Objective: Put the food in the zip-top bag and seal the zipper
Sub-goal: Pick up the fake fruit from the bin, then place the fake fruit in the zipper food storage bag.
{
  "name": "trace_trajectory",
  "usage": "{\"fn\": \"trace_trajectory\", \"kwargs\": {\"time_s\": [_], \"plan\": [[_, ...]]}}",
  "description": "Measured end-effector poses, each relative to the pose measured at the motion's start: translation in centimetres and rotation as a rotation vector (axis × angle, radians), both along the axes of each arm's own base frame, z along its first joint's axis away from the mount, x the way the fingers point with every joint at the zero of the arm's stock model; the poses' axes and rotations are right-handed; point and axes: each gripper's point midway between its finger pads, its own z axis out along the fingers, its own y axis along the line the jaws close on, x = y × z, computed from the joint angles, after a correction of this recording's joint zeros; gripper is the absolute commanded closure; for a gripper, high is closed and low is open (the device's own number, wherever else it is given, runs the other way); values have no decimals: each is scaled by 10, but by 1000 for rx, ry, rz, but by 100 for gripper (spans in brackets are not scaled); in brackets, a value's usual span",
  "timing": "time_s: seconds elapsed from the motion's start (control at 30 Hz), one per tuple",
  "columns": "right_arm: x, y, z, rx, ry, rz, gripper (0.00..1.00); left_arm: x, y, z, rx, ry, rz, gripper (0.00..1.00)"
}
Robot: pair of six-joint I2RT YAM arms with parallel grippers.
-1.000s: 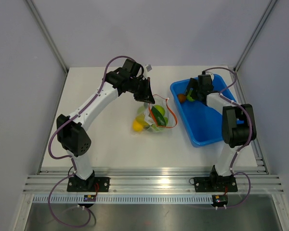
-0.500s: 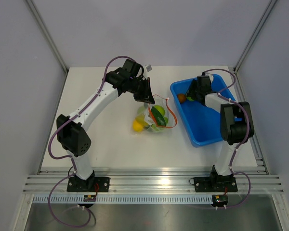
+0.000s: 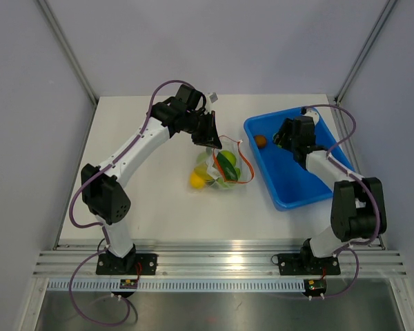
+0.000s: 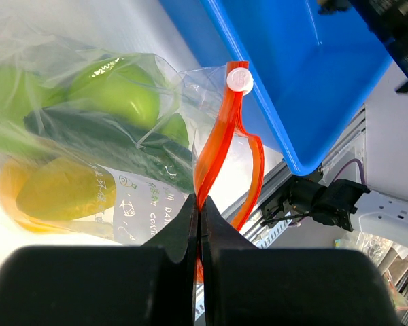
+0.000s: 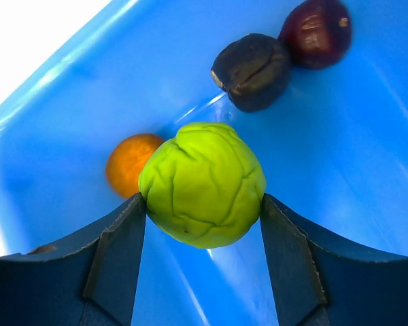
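**Top external view.** The left gripper [image 3: 212, 141] meets the zip-top bag [image 3: 219, 172], which lies on the table [image 3: 145, 193] just left of the blue tray [image 3: 293, 186]. The zipper [image 3: 244, 169] shows as a thin orange loop. The bag's contents blur into green and yellow. The right gripper [image 3: 283, 136] hangs over the tray's far end, with its jaws too small to read. One orange ball [image 3: 261, 141] lies beside it.

**Left wrist view.** The jaws are pressed together on the zipper, pinching both strips. One white slider [image 4: 239, 79] sits at the strip's far end (not resolvable from above). Through the film show several green pieces, one dark green piece and two yellow pieces. The bag's left side is cut off.

**Right wrist view.** The jaws are clamped on one lumpy green ball [image 5: 202, 183]. Three pieces lie in the tray behind it: the orange ball, partly hidden, one brown piece [image 5: 251, 70] and one dark red piece [image 5: 317, 30].
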Motion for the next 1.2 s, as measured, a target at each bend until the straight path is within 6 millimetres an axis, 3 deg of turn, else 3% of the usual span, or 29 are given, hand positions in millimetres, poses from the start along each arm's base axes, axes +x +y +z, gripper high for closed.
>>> {"fn": "trace_trajectory", "kwargs": {"time_s": [0.2, 0.37, 0.47, 0.57, 0.67, 0.77, 0.87, 1.03, 1.17, 1.2], "plan": [[-48, -1, 45, 27, -75, 23, 50, 0, 0, 0, -2, 1, -1, 100], [-97, 10, 105, 82, -190, 110, 50, -1, -1, 1, -5, 2, -4, 100], [-122, 26, 137, 126, -269, 184, 50, -1, -1, 1, -7, 2, -5, 100], [-146, 63, 152, 171, -290, 310, 50, -1, -1, 1, -8, 2, -5, 100], [-165, 108, 150, 204, -260, 449, 50, -1, -1, 1, -8, 2, -5, 100], [-177, 146, 130, 208, -180, 553, 49, -1, -1, 1, -7, 2, -5, 100], [-181, 171, 102, 187, -91, 602, 48, -1, -1, 1, -7, 2, -5, 100], [-170, 188, 73, 161, -12, 612, 47, -1, 0, 2, -8, 0, -5, 100], [-154, 210, 77, 171, -14, 643, 29, -2, 0, 4, -10, -4, -5, 100], [-153, 217, 79, 172, -16, 669, 20, -2, 0, 5, -11, -5, -5, 100]]}}
